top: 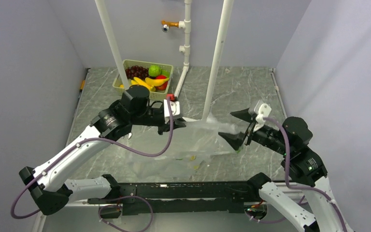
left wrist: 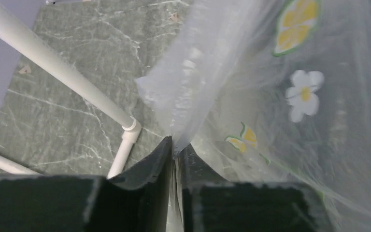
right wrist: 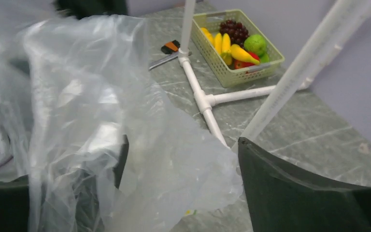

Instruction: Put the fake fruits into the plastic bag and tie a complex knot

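The plastic bag [top: 200, 140], clear film with flower and lemon prints, hangs spread between my two grippers at the table's middle. My left gripper [top: 175, 121] is shut on its edge; in the left wrist view the jaws [left wrist: 175, 146] pinch a fold of the bag [left wrist: 270, 96]. My right gripper [top: 237, 128] is open, and in the right wrist view [right wrist: 181, 169] bag film [right wrist: 101, 111] lies between its fingers and drapes over the left one. The fake fruits [top: 147, 77], bananas, grapes, a green and a red one, lie in the basket, also in the right wrist view [right wrist: 239, 46]. No knot shows.
The pale green slatted basket [top: 166, 65] stands at the back left, next to a white pipe frame with slanted posts [top: 111, 43] [top: 217, 63] and floor pipes [right wrist: 203, 101]. A silver wrench with an orange-black handle [right wrist: 164, 58] lies near the basket. Grey walls enclose the table.
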`<move>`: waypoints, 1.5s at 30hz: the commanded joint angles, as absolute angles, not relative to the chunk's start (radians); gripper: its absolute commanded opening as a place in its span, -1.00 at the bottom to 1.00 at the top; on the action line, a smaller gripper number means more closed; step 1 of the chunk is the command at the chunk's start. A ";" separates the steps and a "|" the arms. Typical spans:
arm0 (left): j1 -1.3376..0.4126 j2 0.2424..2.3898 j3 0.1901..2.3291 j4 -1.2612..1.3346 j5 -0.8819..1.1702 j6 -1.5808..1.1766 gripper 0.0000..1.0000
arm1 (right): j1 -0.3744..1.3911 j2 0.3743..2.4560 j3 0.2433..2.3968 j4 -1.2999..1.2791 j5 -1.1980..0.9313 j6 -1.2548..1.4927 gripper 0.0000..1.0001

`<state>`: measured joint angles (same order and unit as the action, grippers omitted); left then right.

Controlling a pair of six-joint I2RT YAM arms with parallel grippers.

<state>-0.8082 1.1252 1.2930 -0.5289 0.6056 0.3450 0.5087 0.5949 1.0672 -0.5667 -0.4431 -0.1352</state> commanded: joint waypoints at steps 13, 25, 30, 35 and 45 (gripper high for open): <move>-0.808 1.270 1.470 -0.577 0.589 0.522 -0.99 | 0.506 0.782 1.325 -0.759 -0.696 -0.222 0.99; -0.814 1.329 1.522 -0.595 0.801 0.632 -1.00 | 0.511 0.818 1.186 -0.556 -0.670 -0.303 0.99; -0.814 1.398 1.585 -0.638 0.892 0.691 -1.00 | 0.542 0.851 1.155 -0.490 -0.675 -0.296 0.70; -0.805 1.420 1.600 -0.597 0.925 0.670 -0.90 | 0.589 0.839 1.122 -0.472 -0.575 -0.230 -0.81; -0.803 1.298 1.765 -0.874 0.802 0.700 0.90 | 0.592 0.827 1.150 -0.602 -0.202 0.092 -1.00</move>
